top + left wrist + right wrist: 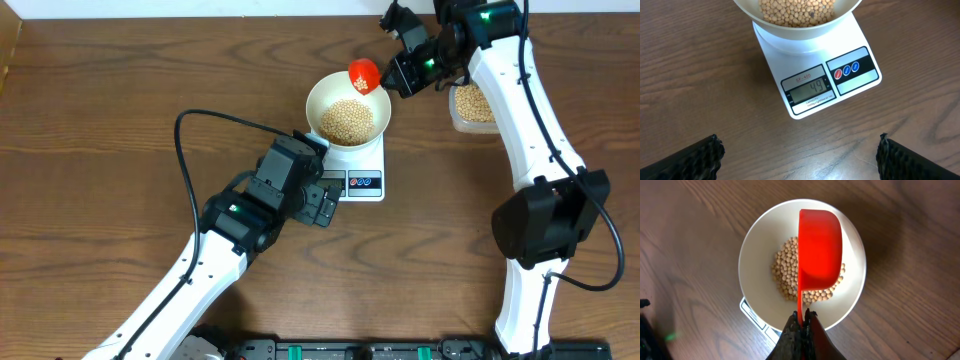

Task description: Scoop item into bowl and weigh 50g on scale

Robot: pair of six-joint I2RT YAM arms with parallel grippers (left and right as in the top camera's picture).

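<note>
The white bowl sits on the white scale and holds a heap of tan beans. The scale's display reads 49 in the left wrist view. My right gripper is shut on the handle of a red scoop, held over the bowl's far right rim. In the right wrist view the scoop hangs over the beans in the bowl, gripped at its handle. My left gripper is open and empty, above the scale's left edge.
A clear plastic tub with more beans stands to the right of the bowl, under the right arm. The left arm lies across the table's front left, beside the scale's left edge.
</note>
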